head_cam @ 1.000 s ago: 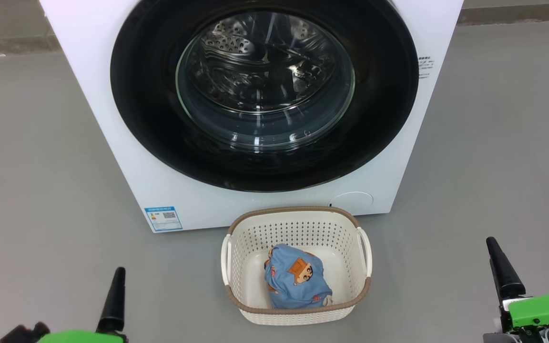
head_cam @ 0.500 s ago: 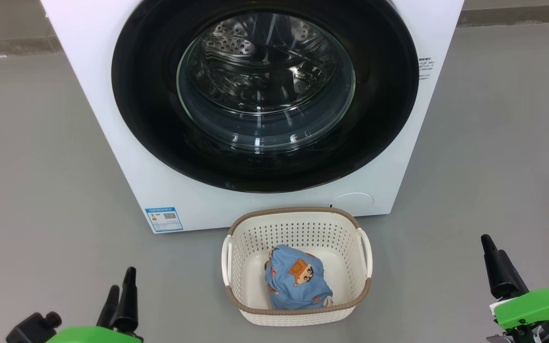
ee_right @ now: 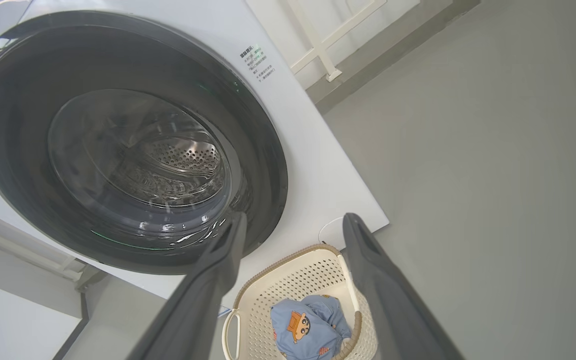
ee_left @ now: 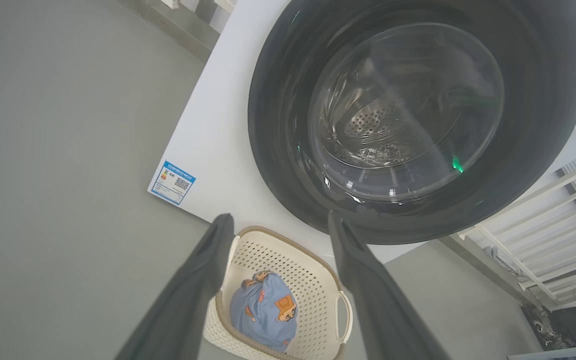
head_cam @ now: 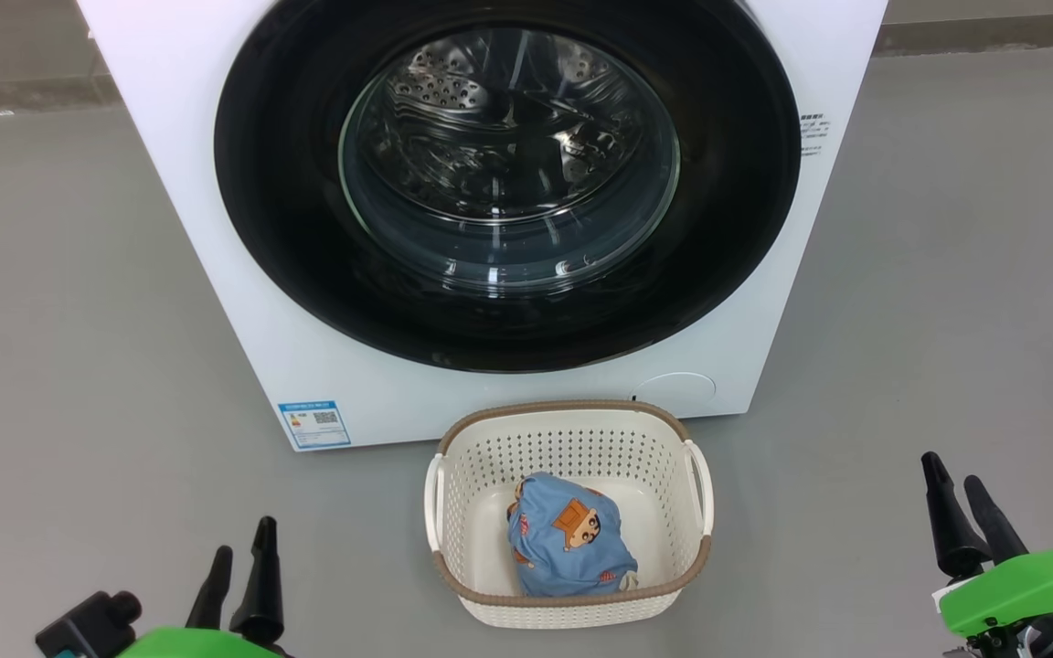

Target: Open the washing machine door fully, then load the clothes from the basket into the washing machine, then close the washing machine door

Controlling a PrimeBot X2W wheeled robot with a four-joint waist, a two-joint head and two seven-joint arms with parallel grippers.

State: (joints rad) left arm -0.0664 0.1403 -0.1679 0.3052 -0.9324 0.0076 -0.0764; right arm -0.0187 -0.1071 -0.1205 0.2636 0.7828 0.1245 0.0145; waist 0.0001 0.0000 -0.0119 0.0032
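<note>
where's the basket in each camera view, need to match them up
head view: the basket sits low in the centre, on the floor in front of the washing machine.
left wrist view: basket at bottom centre, cut off by the lower edge.
right wrist view: basket at bottom centre, also cut off by the lower edge.
shared landmark: the round black door, closed, above the basket in all three views.

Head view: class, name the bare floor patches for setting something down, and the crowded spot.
Free: grey floor left and right of the big white washing machine. Crowded: in front, where the cream perforated plastic basket stands close.
</note>
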